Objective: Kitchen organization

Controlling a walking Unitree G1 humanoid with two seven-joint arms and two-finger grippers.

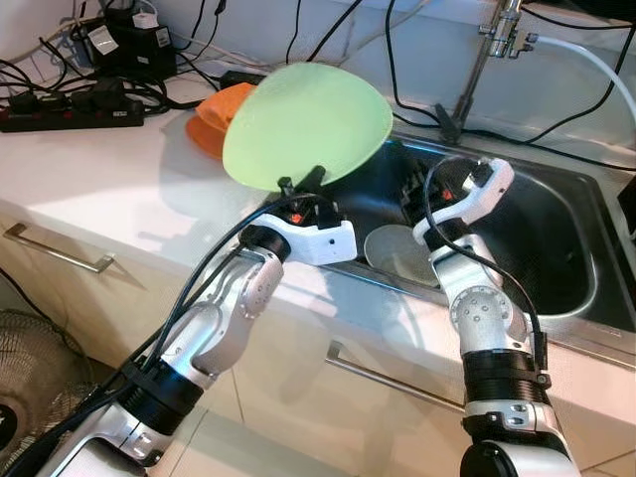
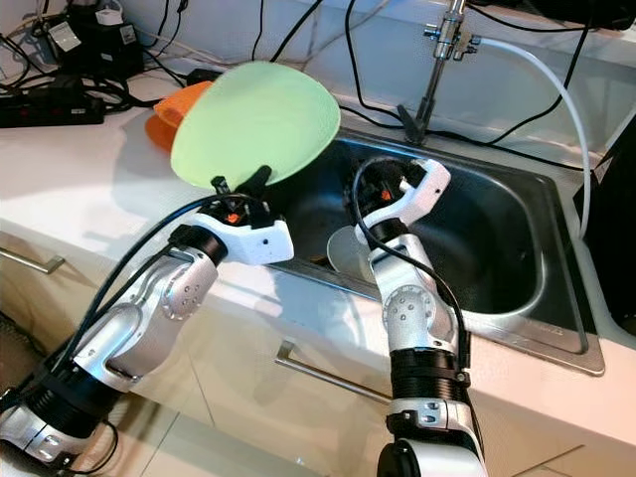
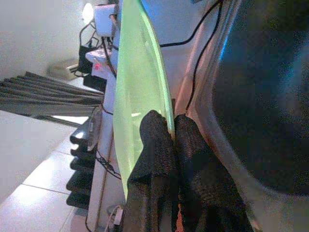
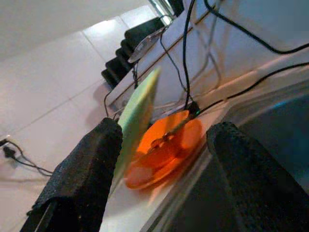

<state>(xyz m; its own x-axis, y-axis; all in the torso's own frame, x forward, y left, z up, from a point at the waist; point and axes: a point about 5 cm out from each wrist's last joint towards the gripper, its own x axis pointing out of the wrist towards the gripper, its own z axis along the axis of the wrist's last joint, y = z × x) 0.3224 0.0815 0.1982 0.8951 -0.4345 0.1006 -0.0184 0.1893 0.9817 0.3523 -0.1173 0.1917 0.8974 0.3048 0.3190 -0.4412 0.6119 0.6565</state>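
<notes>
White bench (image 1: 89, 179) runs along the wall, with a steel sink (image 1: 581, 238) sunk into it and a faucet (image 1: 487, 60) behind; black cables and a power strip (image 1: 70, 111) crowd its back edge. From the left eye, the left claw (image 1: 301, 185) sits at the sink's near left corner, clamped on the lower rim of a green plate (image 1: 303, 124) held tilted above the bench. Orange plates (image 1: 214, 119) lie stacked on the bench behind it. The right claw (image 1: 415, 194) hangs over the sink basin, above a grey plate (image 1: 397, 253) on the sink floor.

Along the left wrist, both fingers (image 3: 154, 145) pinch the green plate's edge, the sink dark beside.

Along the right wrist, the fingers (image 4: 91, 164) stand wide apart, framing the orange plates and the green plate's edge.
</notes>
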